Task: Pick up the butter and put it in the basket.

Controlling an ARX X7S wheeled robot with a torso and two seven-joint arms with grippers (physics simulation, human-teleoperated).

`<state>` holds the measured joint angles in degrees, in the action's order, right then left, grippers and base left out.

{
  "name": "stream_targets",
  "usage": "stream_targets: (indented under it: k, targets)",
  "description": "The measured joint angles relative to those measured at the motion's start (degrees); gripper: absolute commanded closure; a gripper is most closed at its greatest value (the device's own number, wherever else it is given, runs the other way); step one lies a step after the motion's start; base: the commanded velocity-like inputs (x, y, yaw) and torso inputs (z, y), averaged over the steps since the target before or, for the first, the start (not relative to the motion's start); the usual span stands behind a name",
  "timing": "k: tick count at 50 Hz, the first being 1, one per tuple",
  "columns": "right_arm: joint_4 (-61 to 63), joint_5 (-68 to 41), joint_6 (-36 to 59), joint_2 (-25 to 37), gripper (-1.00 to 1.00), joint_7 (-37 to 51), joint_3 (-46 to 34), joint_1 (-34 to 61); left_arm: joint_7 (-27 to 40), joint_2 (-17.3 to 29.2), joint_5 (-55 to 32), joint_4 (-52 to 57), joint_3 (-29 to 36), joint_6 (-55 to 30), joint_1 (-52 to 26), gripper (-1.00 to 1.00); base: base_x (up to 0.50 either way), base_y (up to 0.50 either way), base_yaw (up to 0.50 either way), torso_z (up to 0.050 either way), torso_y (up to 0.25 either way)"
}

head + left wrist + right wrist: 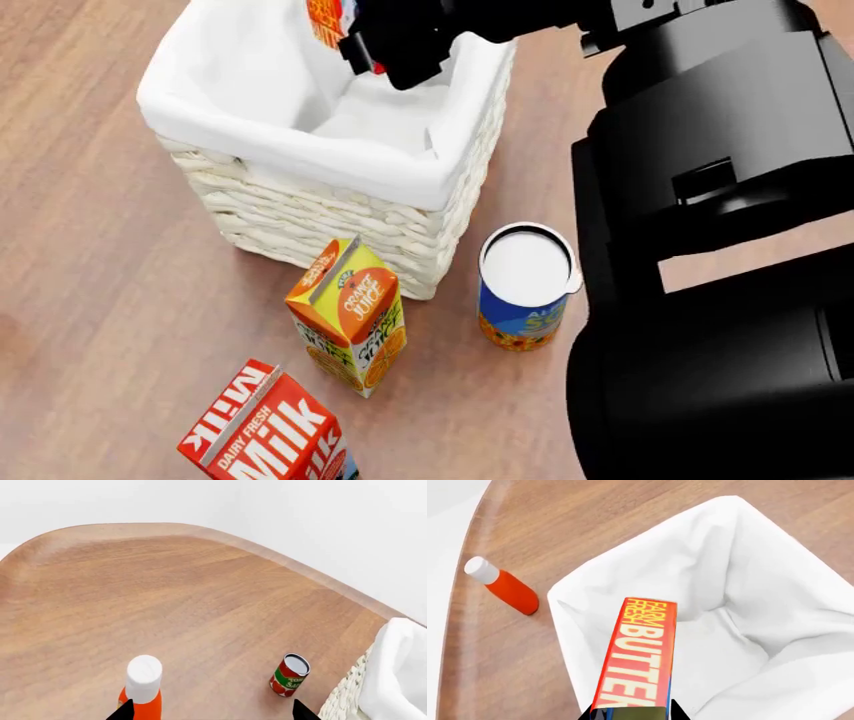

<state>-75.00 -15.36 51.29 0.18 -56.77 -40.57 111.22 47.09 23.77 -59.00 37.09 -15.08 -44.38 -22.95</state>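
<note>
The right claw [630,712] is closed on the butter [639,652], gripped at one end so that the slim red-and-orange box hangs lengthwise over the open mouth of the basket [594,580]; it is judged to be held this way so that a release would drop it straight onto the white cloth liner rather than across the rim. On the box, "FARM FRESH" is read in yellow and "BUTTER" in large white letters. In the head view the right claw [400,45] is seen above the far side of the basket [334,215], with only a sliver of the butter [324,20] shown beside it. The box is not yet resting inside, so the placing step is judged to be almost, but not quite, finished. Just in front of the basket a gable-top carton marked "ORANGE JUICE" [350,315] is stood on the tabletop [94,280], and a blue-and-yellow can [526,288] with a white lid is stood near it; its label cannot be read in full. Nearer the robot a red carton marked "DAIRY FRESH MILK" [267,430] is standing upright. Only the two dark tips of the left claw [210,711] are visible, set apart, with nothing between them. Beyond it an orange bottle [141,687] with a white cap and a red-and-green can [289,675] are seen, the can's lettering being too small to be read with certainty.
</note>
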Motion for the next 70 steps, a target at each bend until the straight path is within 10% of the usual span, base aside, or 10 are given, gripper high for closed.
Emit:
stream_targets:
  k: [3,4,53,70]
  targets:
    - [0.0,0.76,-0.01,0.0,1.0,0.21,0.71,-0.07,0.02,0.03,-0.04,-0.05,0.04,0.05,-0.02,-1.0,0.0,0.0,0.0,0.0,0.0]
    - [0.0,1.04,-0.01,0.0,-1.0,0.29,0.97,-0.09,0.03,0.04,-0.04,-0.07,0.06,0.07,-0.03,-1.0,0.0,0.0,0.0,0.0,0.01]
    - [0.75,11.24,-16.37,1.18,-1.0,5.23,17.22,0.91,0.15,0.64,-0.28,-0.08,0.55,1.25,0.22,-1.0,0.0,0.0,0.0,0.0,0.0]
    - [30.46,11.15,-12.85,8.23,-1.0,13.38,20.8,-11.21,-1.12,0.97,0.77,-0.42,1.22,2.33,0.45,-1.0,0.0,0.0,0.0,0.0,0.0]
